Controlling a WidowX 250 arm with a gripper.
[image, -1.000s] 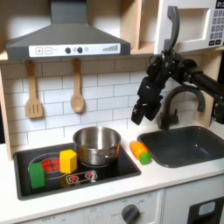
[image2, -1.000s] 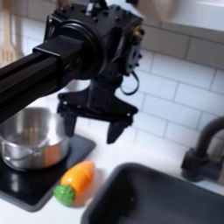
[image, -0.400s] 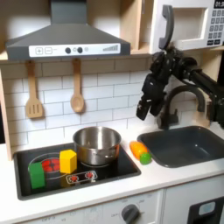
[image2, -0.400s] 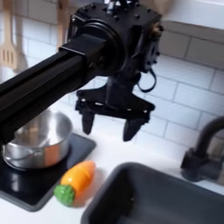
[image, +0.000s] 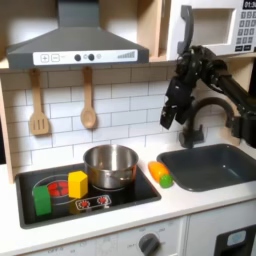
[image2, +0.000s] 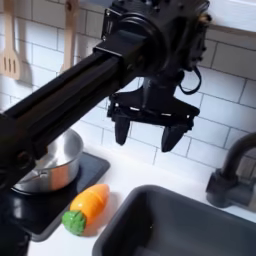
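Gripper (image2: 152, 136) high above counter, fingers spread, empty; toy carrot (image2: 84, 208) untouched near sink's (image2: 190, 225) left edge, beside pot (image: 110, 165); no grasp made, lift undone

I see a white countertop (image: 175, 200) carrying everything in this toy kitchen. Set into it on the first exterior view's left is a black stovetop (image: 130, 192). On the stovetop stands a steel pot (image: 110, 165) toward the far side, with a yellow block (image: 77, 184) just beside it on the left and a green block (image: 42, 199) further left, near the front edge. To the right of the stovetop, a toy carrot (image: 160, 173) lies directly on the white surface; in the second exterior view the carrot (image2: 85, 208) rests between stovetop and sink. The dark sink basin (image: 212, 166) is sunk into the counter on the right, with a dark faucet (image: 196, 128) standing at its far edge.
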